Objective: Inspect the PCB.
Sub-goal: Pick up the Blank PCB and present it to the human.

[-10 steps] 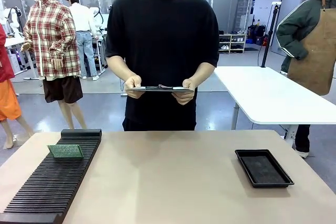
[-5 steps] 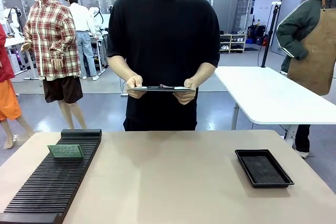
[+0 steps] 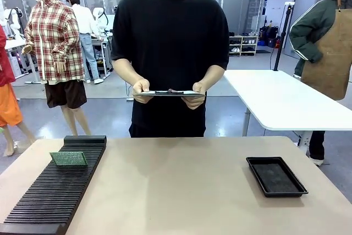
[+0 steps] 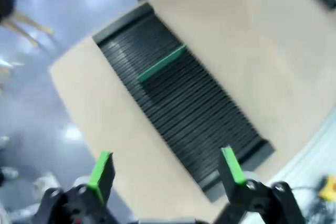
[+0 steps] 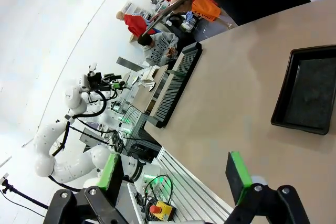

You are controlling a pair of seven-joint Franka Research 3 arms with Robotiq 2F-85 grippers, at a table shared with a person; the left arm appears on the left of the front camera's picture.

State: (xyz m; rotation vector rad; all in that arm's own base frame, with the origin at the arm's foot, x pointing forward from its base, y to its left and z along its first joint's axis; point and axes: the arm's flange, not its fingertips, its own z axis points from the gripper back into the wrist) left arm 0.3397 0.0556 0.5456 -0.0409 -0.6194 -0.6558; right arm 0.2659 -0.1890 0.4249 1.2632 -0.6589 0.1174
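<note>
- While the PCB (image 3: 68, 158) stands on edge in a slot of the black ribbed rack (image 3: 55, 191), toward the rack's far end on the robot's left side of the table (image 3: 176, 191), nothing is touching it.
- The left gripper (image 4: 166, 165) hangs high above the rack with its green-padded jaws spread wide and nothing between them. In its wrist view the board is a thin green strip parallel to the ribs.
- The right gripper (image 5: 175, 172) is also wide open and empty, above the table's near edge, with the shallow black tray (image 5: 310, 93) ahead of it.
- Across the table, the person holds a clipboard (image 3: 168, 93) flat in both hands and is well apart from the board.
- Risks, as I judge them:
  - The board is thin and presents only its top edge. If the jaws come down misaligned with that edge, one pad could land on a rib or push the board over instead of pinching it.
  - Lifting at an angle to the slot could wedge the board and drag the rack along the table.
  - A pinch near one corner could let the board swing or slip as it clears the slot.
  - The left wrist view is blurred, so the slot position read from it may be off.
</note>
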